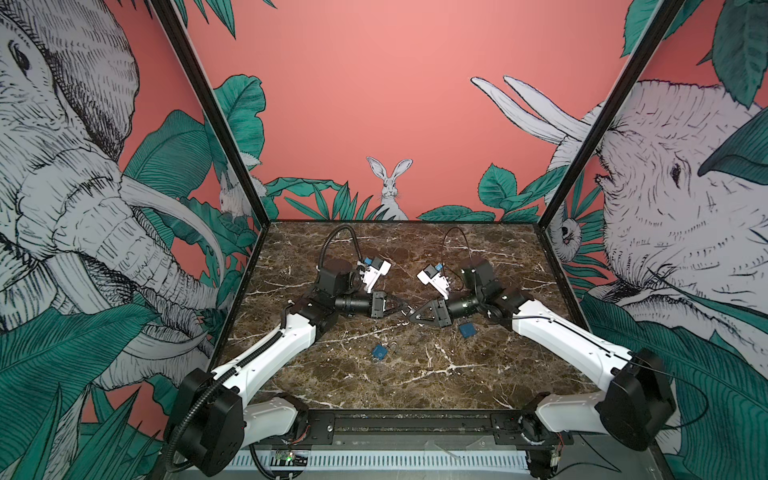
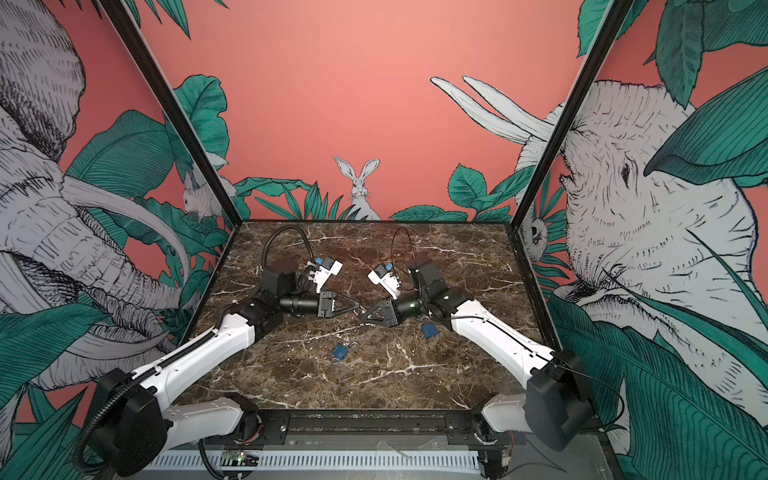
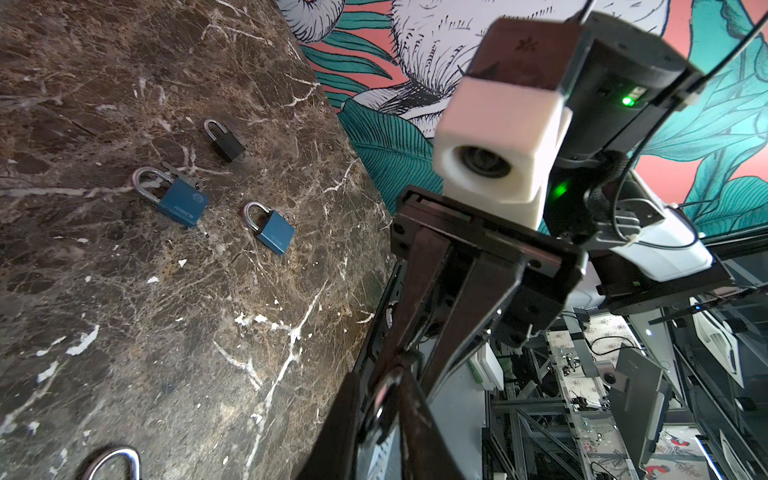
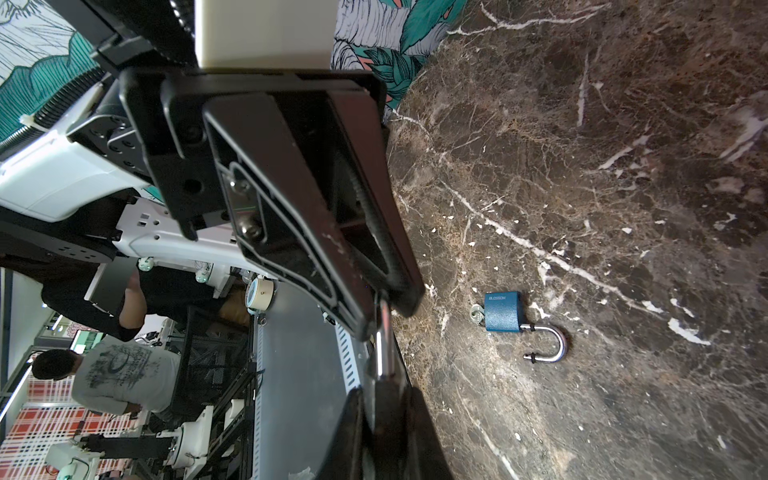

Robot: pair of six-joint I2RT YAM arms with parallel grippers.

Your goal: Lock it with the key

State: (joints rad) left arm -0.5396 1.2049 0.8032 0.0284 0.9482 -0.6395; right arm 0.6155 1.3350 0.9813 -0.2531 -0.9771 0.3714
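A dark padlock hangs between my two grippers above the middle of the marble table [image 1: 415, 374]. My right gripper [image 4: 384, 395] is shut on the padlock's body. The silver shackle [image 4: 384, 345] runs from there into my left gripper [image 4: 384, 316]. The left gripper's jaws stand a little apart around the shackle [image 3: 380, 399]. In both top views the left gripper [image 1: 404, 308] and the right gripper [image 1: 412, 313] meet tip to tip. No key shows at the held padlock. A key ring [image 4: 477, 313] sticks out of a blue padlock [image 4: 503, 311] lying on the table with its shackle open.
That blue padlock [image 1: 379, 352] lies in front of the grippers. Another blue padlock [image 1: 467, 330] lies under the right arm. In the left wrist view two blue padlocks [image 3: 183, 203] [image 3: 272, 232] and a small black one [image 3: 226, 141] lie close together.
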